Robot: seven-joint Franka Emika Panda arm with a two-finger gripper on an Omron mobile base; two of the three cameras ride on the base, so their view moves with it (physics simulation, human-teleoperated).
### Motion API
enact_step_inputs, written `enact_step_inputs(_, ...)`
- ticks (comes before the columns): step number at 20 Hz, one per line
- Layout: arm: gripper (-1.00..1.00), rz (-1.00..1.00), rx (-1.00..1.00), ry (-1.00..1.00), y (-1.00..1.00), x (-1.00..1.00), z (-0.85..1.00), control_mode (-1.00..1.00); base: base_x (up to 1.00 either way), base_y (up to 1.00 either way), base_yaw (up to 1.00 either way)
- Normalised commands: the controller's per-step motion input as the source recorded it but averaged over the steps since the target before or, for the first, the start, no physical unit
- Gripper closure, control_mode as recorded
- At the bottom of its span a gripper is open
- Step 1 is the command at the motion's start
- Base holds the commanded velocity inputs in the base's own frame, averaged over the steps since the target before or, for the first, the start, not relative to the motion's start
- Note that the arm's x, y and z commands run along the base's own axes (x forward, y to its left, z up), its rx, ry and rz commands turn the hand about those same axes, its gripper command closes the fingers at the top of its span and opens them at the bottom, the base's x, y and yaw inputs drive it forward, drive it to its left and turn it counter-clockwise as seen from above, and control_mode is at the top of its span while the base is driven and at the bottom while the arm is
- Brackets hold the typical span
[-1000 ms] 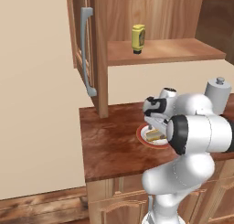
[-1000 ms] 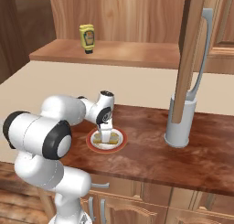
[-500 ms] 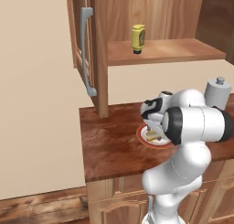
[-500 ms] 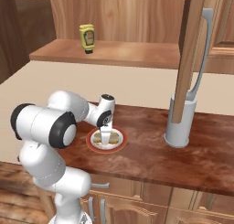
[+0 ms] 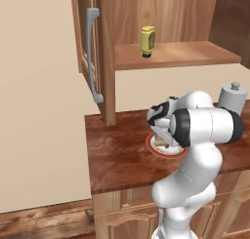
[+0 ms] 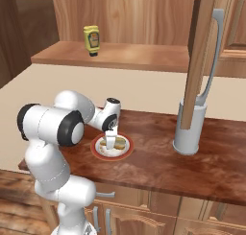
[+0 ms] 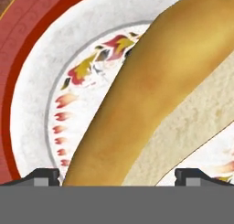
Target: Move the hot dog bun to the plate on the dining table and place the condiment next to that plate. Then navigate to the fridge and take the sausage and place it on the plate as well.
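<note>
The hot dog bun (image 7: 151,95), tan with a browner top, lies on a white plate with a red rim (image 7: 36,95) on the reddish-brown counter. My gripper (image 7: 117,175) is open and hangs low right over the bun, one fingertip on each side of it. From the base views, the gripper (image 6: 110,141) points down onto the red-rimmed plate (image 6: 103,155), with the bun (image 6: 120,143) partly hidden by the hand; the gripper (image 5: 164,137) is partly covered by my forearm in the left view and in plain sight in the right. The yellow condiment (image 5: 147,40) (image 6: 91,40) stands on the wooden shelf above.
A grey canister (image 6: 190,131) (image 5: 233,99) stands on the counter to the right of the plate. An open wooden cabinet door with a grey handle (image 5: 93,62) (image 6: 211,61) juts out over the counter. The beige wall runs behind.
My hand has sunk closer to the bun on the red-rimmed plate and my elbow has swung. The jaws have stayed open. The bun has shifted a little on the plate; the bottle has not moved.
</note>
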Motion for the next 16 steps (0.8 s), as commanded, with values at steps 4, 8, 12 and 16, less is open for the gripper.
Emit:
enact_step_inputs(4,1.00,-0.02,0.00,0.00,0.00,0.00,-0.12,-1.00,0.00,0.00,0.00)
enact_step_inputs(8,1.00,-0.02,0.01,-0.05,-0.11,-0.27,-0.05,-1.00,0.00,0.00,0.00)
enact_step_inputs(12,1.00,0.01,0.01,-0.20,-0.14,-0.69,0.53,-1.00,0.00,0.00,0.00)
enact_step_inputs(16,1.00,0.12,0.00,-0.13,0.00,-0.63,0.97,-1.00,0.00,0.00,0.00)
